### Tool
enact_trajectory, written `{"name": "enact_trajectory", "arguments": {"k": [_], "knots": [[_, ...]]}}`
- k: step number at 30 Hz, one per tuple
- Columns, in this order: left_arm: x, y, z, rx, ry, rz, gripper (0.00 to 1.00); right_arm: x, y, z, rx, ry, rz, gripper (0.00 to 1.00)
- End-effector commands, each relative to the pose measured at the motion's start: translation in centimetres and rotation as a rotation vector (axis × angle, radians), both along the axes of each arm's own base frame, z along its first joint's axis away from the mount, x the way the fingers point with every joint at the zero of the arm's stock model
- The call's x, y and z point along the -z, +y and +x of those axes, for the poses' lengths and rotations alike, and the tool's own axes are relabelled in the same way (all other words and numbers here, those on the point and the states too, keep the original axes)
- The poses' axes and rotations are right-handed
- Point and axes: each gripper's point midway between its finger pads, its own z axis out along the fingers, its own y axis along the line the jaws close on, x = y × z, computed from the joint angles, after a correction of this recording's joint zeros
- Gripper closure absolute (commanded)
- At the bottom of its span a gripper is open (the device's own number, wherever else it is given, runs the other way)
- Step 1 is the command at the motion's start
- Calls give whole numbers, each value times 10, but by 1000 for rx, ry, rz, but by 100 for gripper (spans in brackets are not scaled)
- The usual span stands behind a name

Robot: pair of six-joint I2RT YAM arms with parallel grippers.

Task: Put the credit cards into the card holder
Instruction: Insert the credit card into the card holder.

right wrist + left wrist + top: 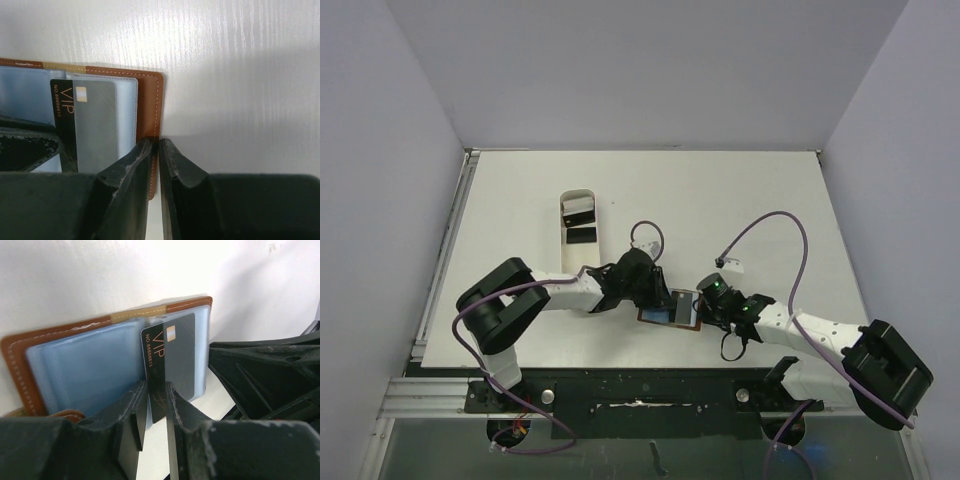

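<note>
**Both arms meet low at near centre, both gripping**

left arm [555, 292] reaches right from its base, elbow folded at near left; right arm [815, 335] reaches left, elbow at near right. Wrists low, heads almost touching. Jaws of left gripper [156, 390] pinch a credit card [175, 350]; jaws of right gripper [155, 145] nearly together, clamped on the right edge of the card holder [148, 95]

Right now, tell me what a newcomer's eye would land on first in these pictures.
A black VIP card stands out, pinched in the left claw and partly slid under a clear sleeve of the open brown card holder at the table's near middle. The right claw clamps the holder's right edge. Farther back left, a white tray holds two more dark cards.
</note>
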Motion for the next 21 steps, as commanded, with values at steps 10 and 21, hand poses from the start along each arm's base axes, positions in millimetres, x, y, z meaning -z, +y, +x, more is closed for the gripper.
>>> {"name": "enact_trajectory", "arguments": {"k": [10, 21], "knots": [[-22, -37, -7, 98, -85, -150, 78, 8, -2, 7, 0, -20, -20, 86], [-34, -21, -2, 33, -129, -128, 64, -22, -20, 4, 45, -39, -66, 77]]}}
